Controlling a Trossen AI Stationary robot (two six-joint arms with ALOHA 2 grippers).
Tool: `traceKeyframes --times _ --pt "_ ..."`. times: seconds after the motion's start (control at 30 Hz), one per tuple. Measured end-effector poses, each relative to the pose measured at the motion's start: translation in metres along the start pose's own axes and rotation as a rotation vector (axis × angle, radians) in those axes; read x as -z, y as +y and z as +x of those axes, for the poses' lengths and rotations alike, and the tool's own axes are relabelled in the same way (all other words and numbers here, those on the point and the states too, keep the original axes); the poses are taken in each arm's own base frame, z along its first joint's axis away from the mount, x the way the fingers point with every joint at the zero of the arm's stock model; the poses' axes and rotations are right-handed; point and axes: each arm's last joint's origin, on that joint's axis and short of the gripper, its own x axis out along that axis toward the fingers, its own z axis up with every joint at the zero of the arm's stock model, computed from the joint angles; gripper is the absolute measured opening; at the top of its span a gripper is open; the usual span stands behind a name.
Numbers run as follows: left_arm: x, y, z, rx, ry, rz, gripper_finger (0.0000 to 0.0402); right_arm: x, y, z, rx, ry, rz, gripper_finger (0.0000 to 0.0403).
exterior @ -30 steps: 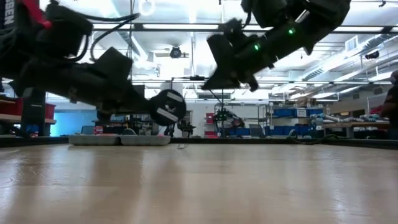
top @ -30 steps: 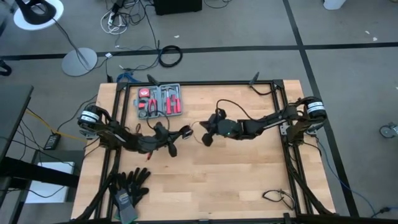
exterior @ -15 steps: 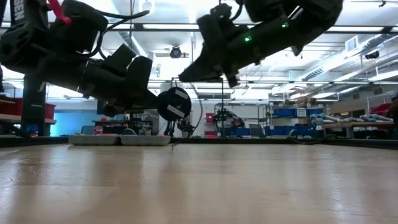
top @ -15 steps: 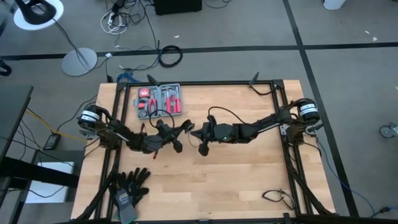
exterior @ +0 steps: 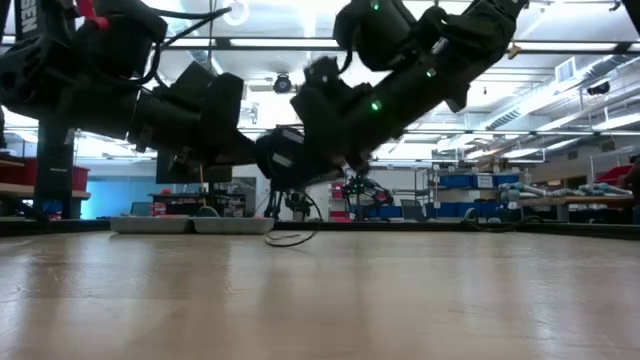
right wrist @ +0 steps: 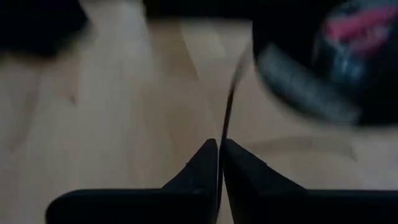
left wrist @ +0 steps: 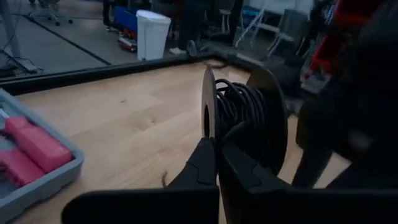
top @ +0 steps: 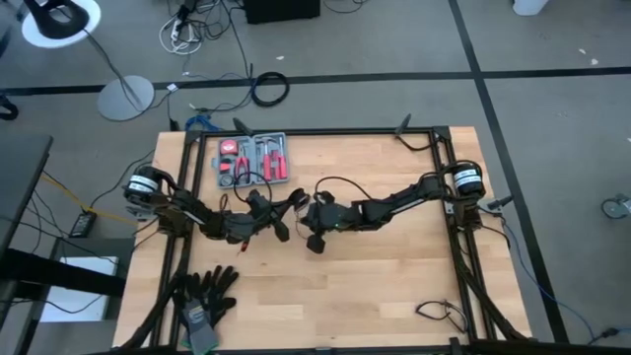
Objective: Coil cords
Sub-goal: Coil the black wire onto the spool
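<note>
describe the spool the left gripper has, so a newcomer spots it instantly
Start at the wooden table, then the grey tool case at its far edge. In front of that, the left gripper pinches a black spool: two round flanges with thin cord wound between them.

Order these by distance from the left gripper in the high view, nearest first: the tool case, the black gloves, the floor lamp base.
Left gripper, at table centre:
1. Tool case, at the table's far edge.
2. Black gloves, near left corner.
3. Floor lamp base, on the floor beyond the table.
</note>
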Motion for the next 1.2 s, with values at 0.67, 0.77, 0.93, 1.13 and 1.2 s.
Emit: traceKeyframes --times 0.67,0.77,0.93,1.13,1.2 --pt "0.000 0.030 -0.028 0.056 -0.085 -0.127 0.0000 0.017 -0.003 -0.002 0.060 0.151 0.113 0.0023" --pt "-0.001 0.033 -0.030 0.056 -0.095 -0.135 0.0000 0.017 -0.003 -0.002 0.062 0.148 0.113 0.0006" --pt "-0.001 0.033 -0.031 0.083 -0.090 -0.138 0.0000 0.019 -0.006 -0.003 0.142 0.146 0.092 0.0003" --pt "0.000 0.027 -0.031 0.230 -0.043 -0.102 0.0000 0.006 -0.028 -0.010 0.226 0.153 0.109 0.0002" --pt "0.000 0.025 -0.030 0.271 -0.031 -0.086 0.0000 0.000 -0.035 -0.013 0.236 0.139 0.106 0.0001"
